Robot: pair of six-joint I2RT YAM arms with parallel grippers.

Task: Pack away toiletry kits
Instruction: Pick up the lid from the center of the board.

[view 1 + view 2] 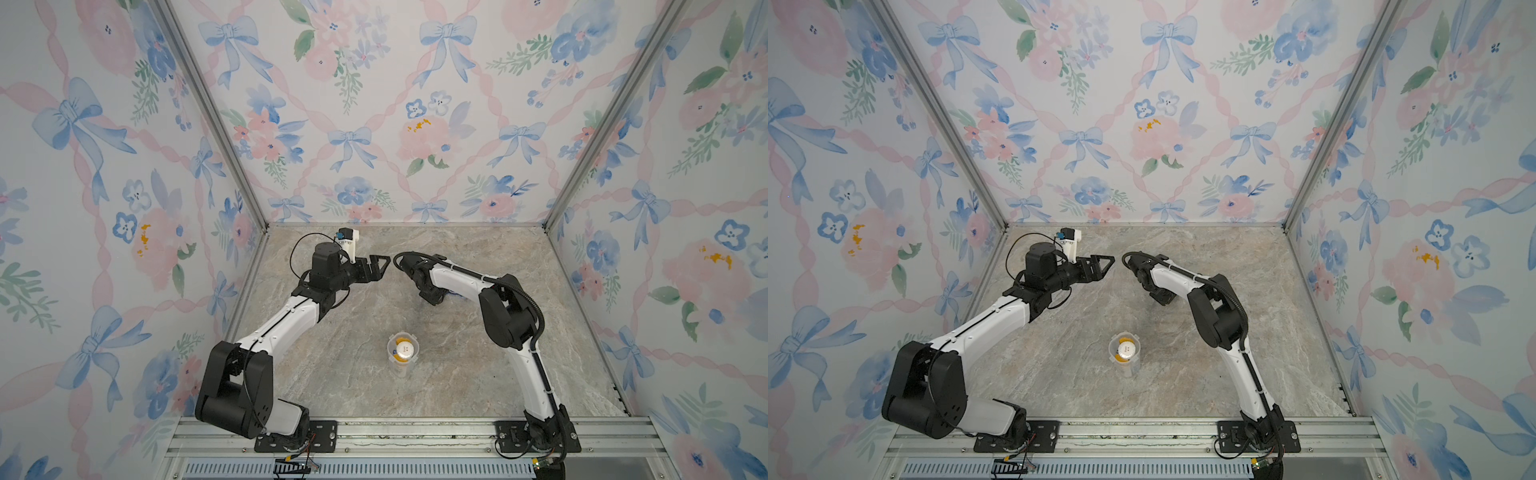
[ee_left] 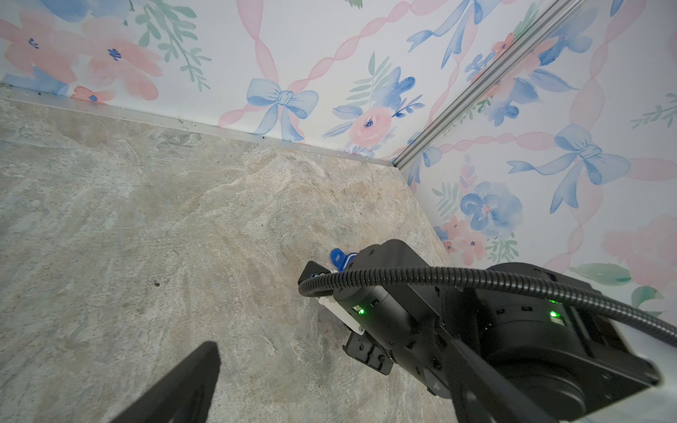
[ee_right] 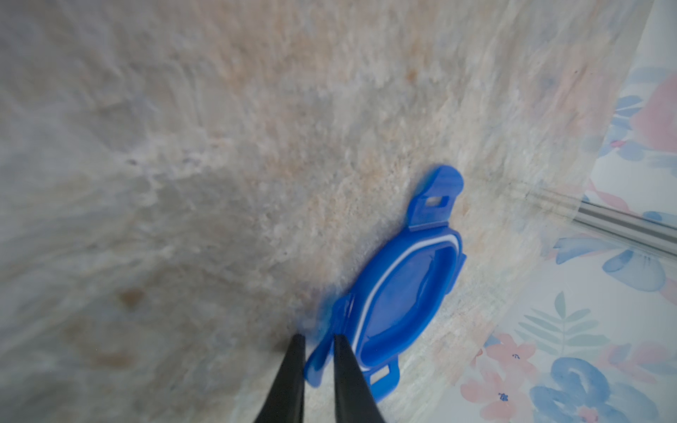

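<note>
The toiletry kits [image 1: 404,348] [image 1: 1125,348] stand inside a translucent plastic cup [image 1: 400,371] at mid-table; orange caps and a white round disc show at its mouth. In the right wrist view a blue lid [image 3: 406,293] with clip tabs lies on the table. My right gripper [image 3: 318,348] points down at it, its fingers closed on one clip tab. In both top views the right gripper [image 1: 433,298] [image 1: 1162,298] hides most of the lid. My left gripper [image 1: 383,267] [image 1: 1106,266] hovers open and empty at the back, left of the right arm's wrist.
The marble tabletop [image 1: 457,374] is walled by floral panels on three sides. The lid lies just right of the table's centre. In the left wrist view the right arm [image 2: 458,322] fills the lower right, a lid tab [image 2: 337,255] peeking behind it.
</note>
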